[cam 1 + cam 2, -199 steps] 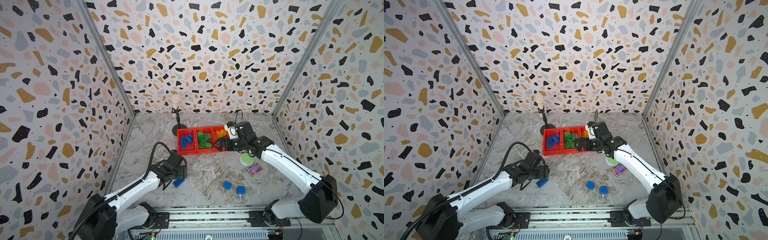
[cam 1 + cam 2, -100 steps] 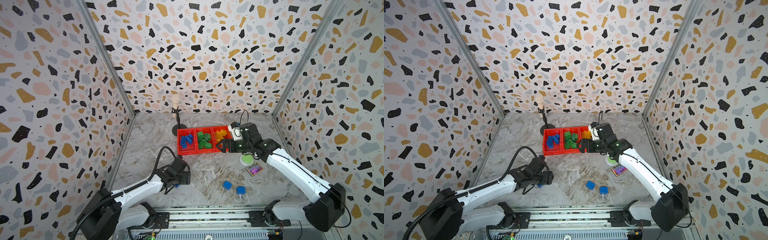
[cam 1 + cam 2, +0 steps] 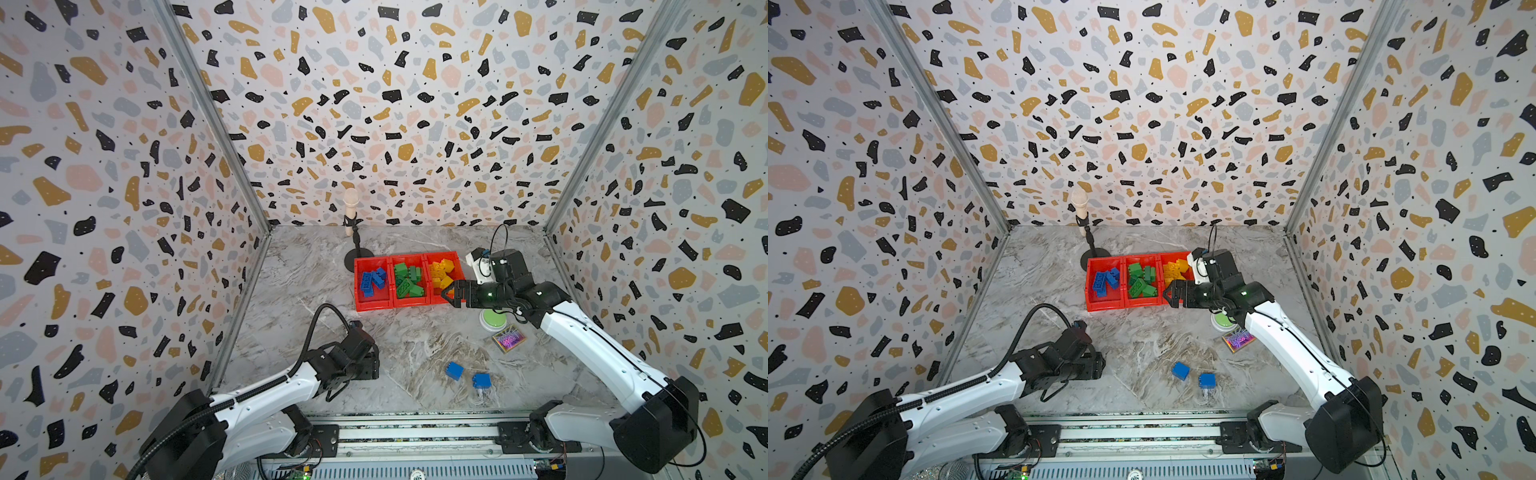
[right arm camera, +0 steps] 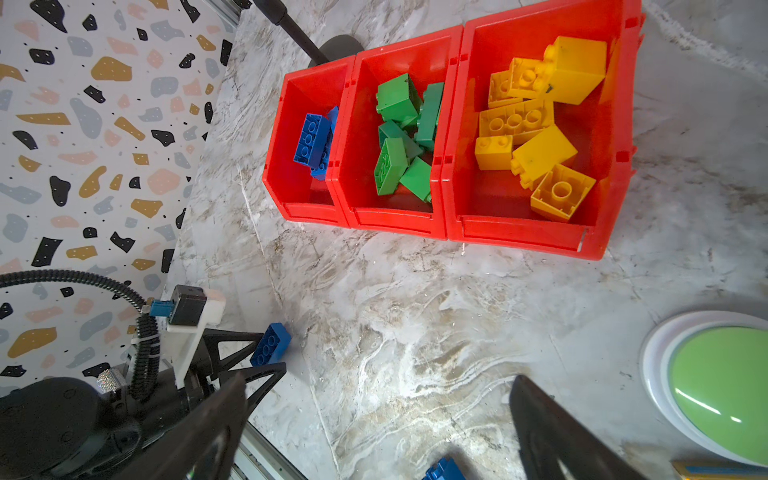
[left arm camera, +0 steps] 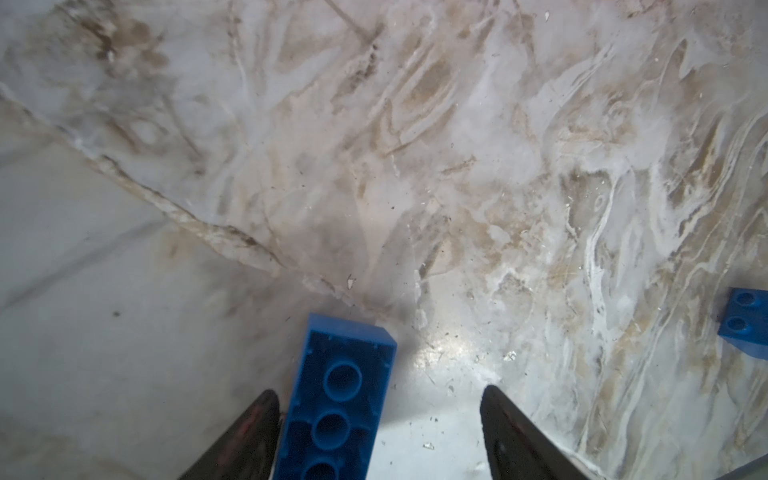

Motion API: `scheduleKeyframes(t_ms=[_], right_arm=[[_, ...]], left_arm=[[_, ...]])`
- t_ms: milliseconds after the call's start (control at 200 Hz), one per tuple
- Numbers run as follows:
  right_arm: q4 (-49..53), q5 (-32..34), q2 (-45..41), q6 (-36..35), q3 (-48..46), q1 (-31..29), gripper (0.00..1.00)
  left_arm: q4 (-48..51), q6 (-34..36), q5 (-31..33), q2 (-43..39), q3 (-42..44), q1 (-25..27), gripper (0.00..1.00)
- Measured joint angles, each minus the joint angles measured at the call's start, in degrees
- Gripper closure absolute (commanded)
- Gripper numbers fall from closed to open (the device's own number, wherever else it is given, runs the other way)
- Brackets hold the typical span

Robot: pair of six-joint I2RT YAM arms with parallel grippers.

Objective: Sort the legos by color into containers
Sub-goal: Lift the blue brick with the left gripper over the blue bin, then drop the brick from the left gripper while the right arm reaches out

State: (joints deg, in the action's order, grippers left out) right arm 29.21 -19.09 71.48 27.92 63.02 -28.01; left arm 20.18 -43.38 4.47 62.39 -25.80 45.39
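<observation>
At the near left, my left gripper [image 5: 380, 390] straddles a long blue plastic brick [image 5: 336, 407], jaws apart, one touching it (not clamped yet), set for a lift. Two small blue bricks [image 3: 454, 370] lie rightward. Farther, my right gripper [image 3: 451, 293] hangs spread, empty, by three joined red plastic bins [image 3: 374, 306], colours separated. No legible writing.

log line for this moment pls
left hand open, astride long blue brick on table | right hand open, empty, near yellow bin | two small blue bricks loose on table
</observation>
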Motion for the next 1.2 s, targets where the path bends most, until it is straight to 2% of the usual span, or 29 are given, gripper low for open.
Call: scheduleKeyframes(t_ms=[150,230,320,446,581,726,916,1096,1201], right_arm=[[0.57,-0.2,0.0,-1.01,0.0,0.39,0.01],[1.01,-0.28,0.0,-1.44,0.0,0.63,0.01],[1.4,-0.46,-0.02,-1.86,0.0,1.2,0.01],[2.16,-0.81,-0.33,-2.43,0.02,2.16,0.01],[2.73,-1.07,-0.83,-2.84,0.02,3.32,0.01],[3.5,-1.27,-1.44,-3.21,0.02,4.46,0.01],[3.78,-1.49,-2.99,-3.39,0.04,5.46,0.01],[4.35,-1.31,-4.13,-3.34,0.04,5.79,0.01],[5.35,-0.79,-5.33,-3.1,0.04,5.95,0.01]], left_arm=[[1.57,-1.42,2.43,4.11,-1.11,2.73,0.32],[1.88,-2.25,3.52,6.01,-2.23,3.72,0.45],[2.36,-2.82,4.31,7.32,-2.99,4.24,0.65],[4.02,-3.32,5.92,8.37,-4.83,4.31,0.78],[6.36,-3.41,7.13,10.12,-10.12,4.28,0.79],[9.05,-0.94,7.61,14.23,-19.41,2.84,0.82],[12.46,5.99,8.76,24.35,-35.32,-5.9,0.83],[14.14,11.5,9.9,35.91,-49.09,-11.76,0.82],[15.06,13.84,9.99,42.23,-55.65,-14.19,0.75]])
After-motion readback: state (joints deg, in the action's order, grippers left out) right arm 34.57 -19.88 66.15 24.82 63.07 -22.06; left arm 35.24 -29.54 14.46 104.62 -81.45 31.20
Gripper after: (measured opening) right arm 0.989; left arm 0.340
